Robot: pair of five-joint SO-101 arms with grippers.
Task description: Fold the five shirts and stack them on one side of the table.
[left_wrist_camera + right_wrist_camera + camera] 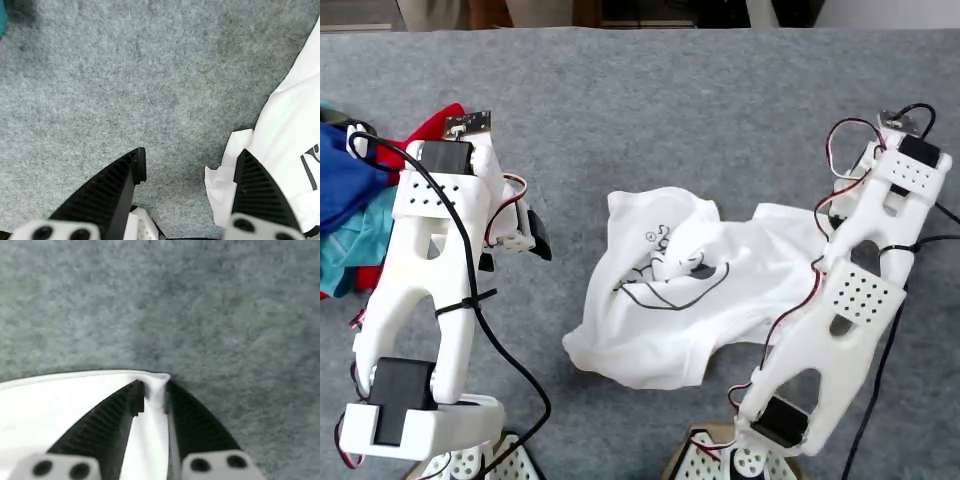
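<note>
Right gripper (152, 392) almost closed, black fingers pinching corner edge of white shirt (60, 405), grey felt table (225, 300) beyond. Left gripper (192, 160) spread wide, holding nothing, hovering over bare felt just beside shirt's crumpled edge. White shirt lies rumpled at table centre between both arms, black line print facing up. Pile of unfolded shirts (360, 200) in blue, teal and red sits at table edge on left arm's outer side, well apart from white shirt.
</note>
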